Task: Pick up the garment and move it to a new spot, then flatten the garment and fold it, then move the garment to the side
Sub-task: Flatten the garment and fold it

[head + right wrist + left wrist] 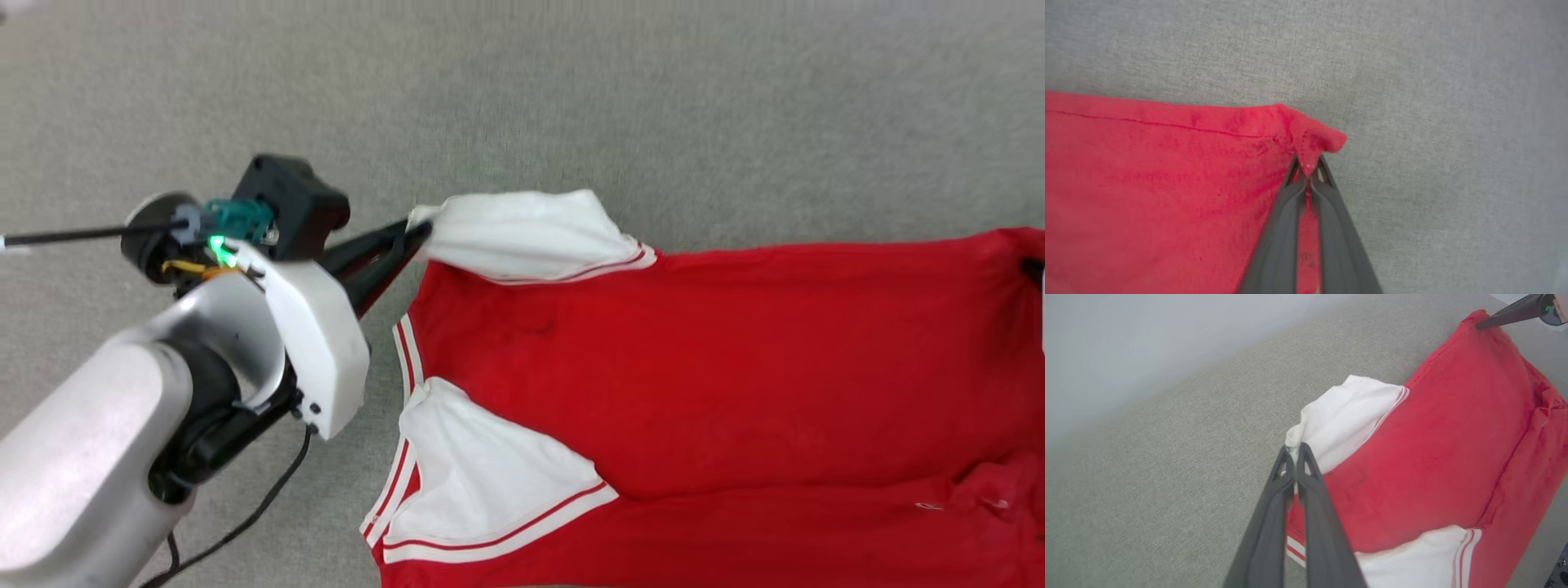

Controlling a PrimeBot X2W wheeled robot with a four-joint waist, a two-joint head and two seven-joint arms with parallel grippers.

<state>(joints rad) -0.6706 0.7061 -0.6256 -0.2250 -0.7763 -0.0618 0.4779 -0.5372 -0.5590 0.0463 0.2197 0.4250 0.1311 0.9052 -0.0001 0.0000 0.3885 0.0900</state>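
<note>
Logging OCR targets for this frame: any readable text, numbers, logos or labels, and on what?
No text can be read in these views.
garment: the red side facing up is plain.
white flecks on its rumpled lower right, head view: too small to read.
dark marks on the red cloth between the right gripper fingers: faint and blurred, unreadable.

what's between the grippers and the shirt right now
Nothing visible. The left gripper is shut on the white sleeve of the garment, and the right gripper is shut on a red corner of it, both touching the cloth directly.
</note>
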